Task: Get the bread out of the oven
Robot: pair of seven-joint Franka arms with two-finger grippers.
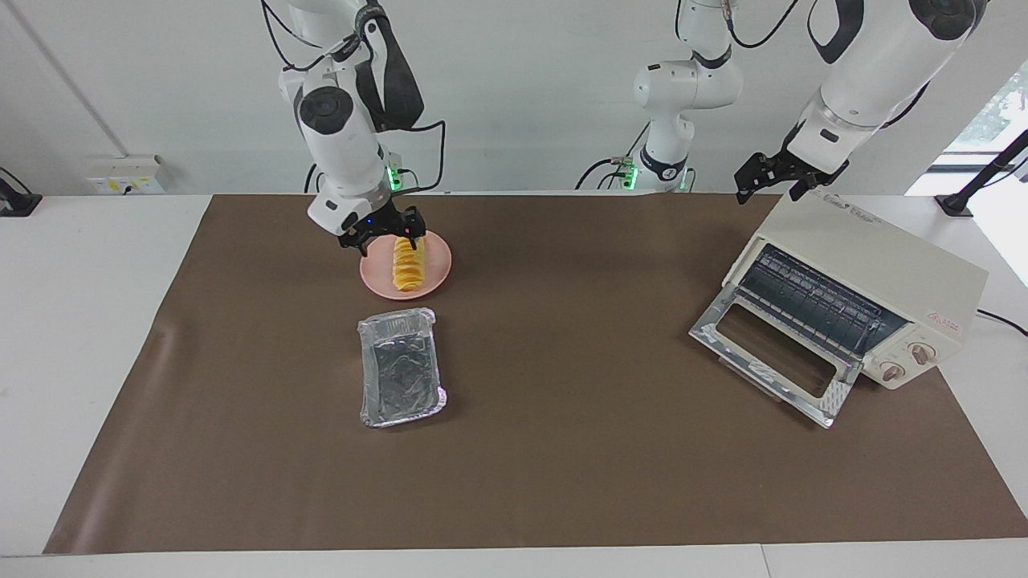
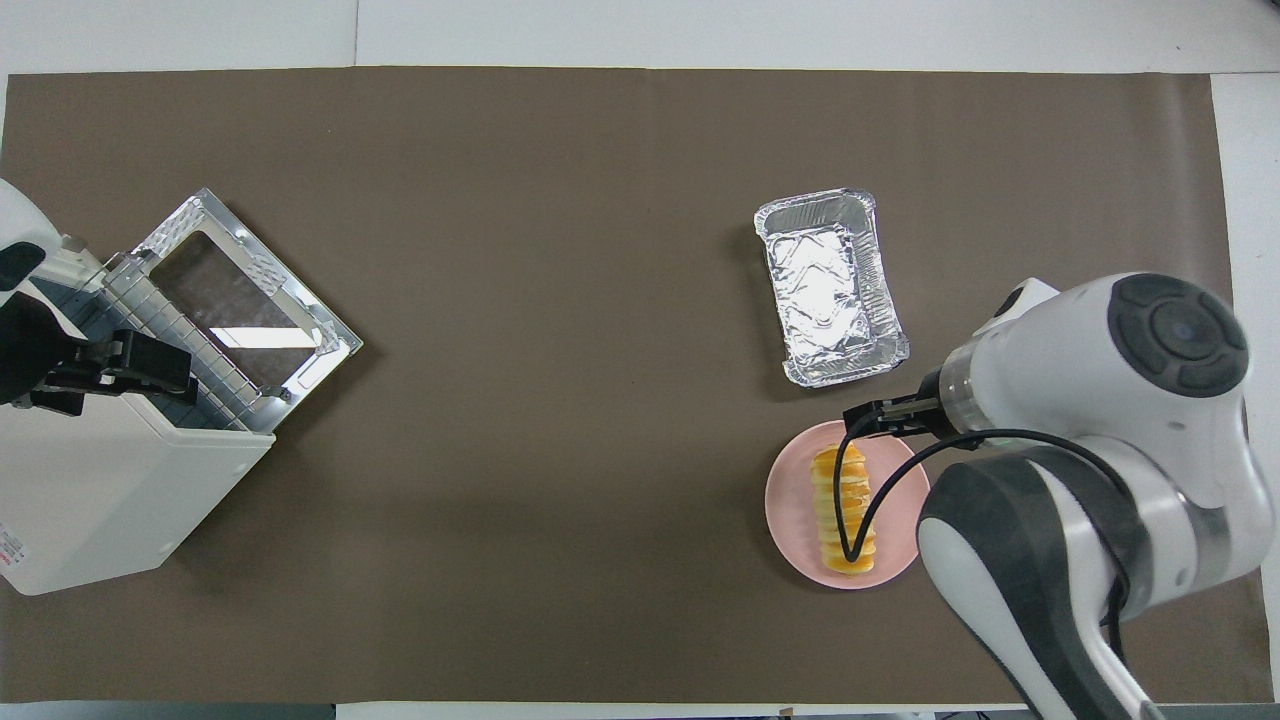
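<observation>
A brown mat [image 1: 514, 385] covers most of a white table [image 1: 80, 321] set against a pale wall. The oven [image 1: 875, 289] stands at the left arm's end of the table, about 3 o'clock in the facing view, its glass door [image 1: 775, 361] folded down flat onto the mat and the dark rack [image 1: 811, 305] showing inside.

The bread [image 1: 405, 265] lies on a pink plate [image 1: 430, 277] toward the right arm's end, about 10 o'clock in the facing view and 4 o'clock in the overhead view [image 2: 845, 510]. It lies flat, lengthwise across the middle of the plate [image 2: 790, 500], and nothing grips it. A foil tray [image 1: 400, 368] sits on the mat just beside the plate, farther from the robots, apart from it.

The right gripper [image 1: 379, 233] hangs in the air over the plate's rim on the foil tray's side, at the bread's 1 o'clock in the overhead view. Its jaws are spread apart and hold nothing; the fingertips are clear of the loaf.

The left gripper [image 1: 771, 183] waits above the oven's open front, by the rack, with its jaws apart and nothing in them.
</observation>
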